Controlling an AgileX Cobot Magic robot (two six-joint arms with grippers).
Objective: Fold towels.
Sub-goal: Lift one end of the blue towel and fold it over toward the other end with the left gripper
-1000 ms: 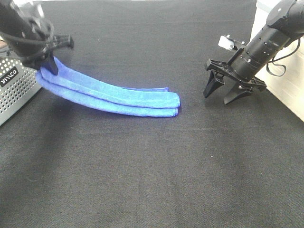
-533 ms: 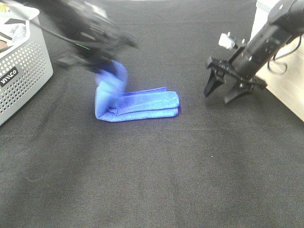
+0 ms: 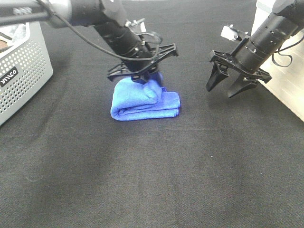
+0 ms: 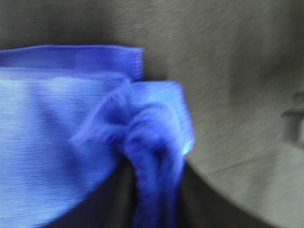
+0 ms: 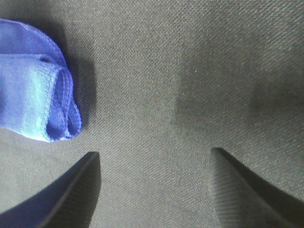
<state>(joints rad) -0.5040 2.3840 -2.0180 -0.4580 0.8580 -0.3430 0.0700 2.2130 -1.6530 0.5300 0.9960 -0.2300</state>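
The royal-blue towel (image 3: 142,100) lies in a compact folded bundle mid-table. My left gripper (image 3: 148,78) reaches across from the upper left and is shut on the towel's folded-over end, just above the bundle. In the left wrist view the towel (image 4: 57,142) fills the left part of the frame, with a bunched fold running up between the jaws. My right gripper (image 3: 229,88) hangs open and empty to the right of the towel, apart from it. The right wrist view shows its two spread fingertips (image 5: 85,190) over bare cloth, with the towel's folded end (image 5: 42,99) off to one side.
A perforated grey basket (image 3: 21,71) stands at the left edge. A white box or wall (image 3: 289,80) borders the right side behind the right arm. The black tablecloth (image 3: 152,171) covers the table.
My left gripper swept right from beside the basket, carrying the towel's left end over its right half. The long strip became a short bundle. The right gripper barely moved.
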